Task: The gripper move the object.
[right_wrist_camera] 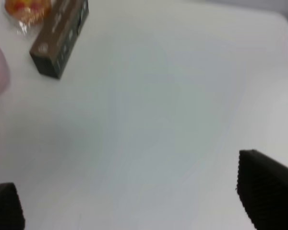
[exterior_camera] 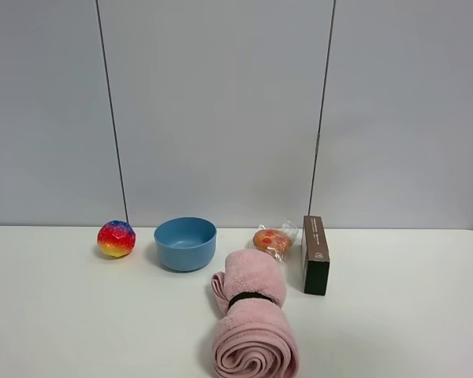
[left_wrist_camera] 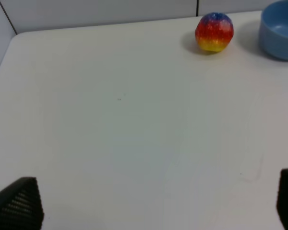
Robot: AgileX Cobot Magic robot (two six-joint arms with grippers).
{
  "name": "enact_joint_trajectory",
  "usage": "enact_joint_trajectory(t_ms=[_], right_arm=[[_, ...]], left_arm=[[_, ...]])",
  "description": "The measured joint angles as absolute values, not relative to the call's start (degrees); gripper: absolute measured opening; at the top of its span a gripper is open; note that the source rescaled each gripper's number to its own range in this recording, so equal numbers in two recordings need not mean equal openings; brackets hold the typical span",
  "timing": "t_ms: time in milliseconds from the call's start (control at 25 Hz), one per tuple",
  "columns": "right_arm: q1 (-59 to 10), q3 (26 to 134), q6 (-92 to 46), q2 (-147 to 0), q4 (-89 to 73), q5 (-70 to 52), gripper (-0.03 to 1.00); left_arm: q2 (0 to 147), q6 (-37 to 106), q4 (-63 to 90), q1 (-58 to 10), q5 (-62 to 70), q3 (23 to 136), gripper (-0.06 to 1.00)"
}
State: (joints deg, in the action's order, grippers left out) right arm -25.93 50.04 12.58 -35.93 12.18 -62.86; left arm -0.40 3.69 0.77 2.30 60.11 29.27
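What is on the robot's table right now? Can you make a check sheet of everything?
Surface: white table, bare in front of both claws.
Job's things: wrapped muffin at the back, between the blue bowl and the dark box, untouched.
Clutter: rainbow ball left of the bowl; rolled pink towel with a black band, in front of the bowl and muffin.
Grippers: left claw open, holding nothing; right claw open, holding nothing; both far from the muffin.
Cables: nothing seen.
Surroundings: grey panelled wall behind the table; no people seen.
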Motion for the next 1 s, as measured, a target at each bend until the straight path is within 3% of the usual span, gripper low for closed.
enact_joint_trajectory(t_ms=[400, 1000], right_arm=[[-13.4, 35.6, 10.0, -14.9, 3.1, -66.2, 0.99], [-1.5, 28.8, 7.1, 0.1, -4.9, -60.7, 0.99]], left_arm=[[-0.4, 3.7, 0.8, 2.3, 60.1, 29.3, 1.0], [-0.4, 3.7, 0.8, 2.3, 60.1, 29.3, 1.0]])
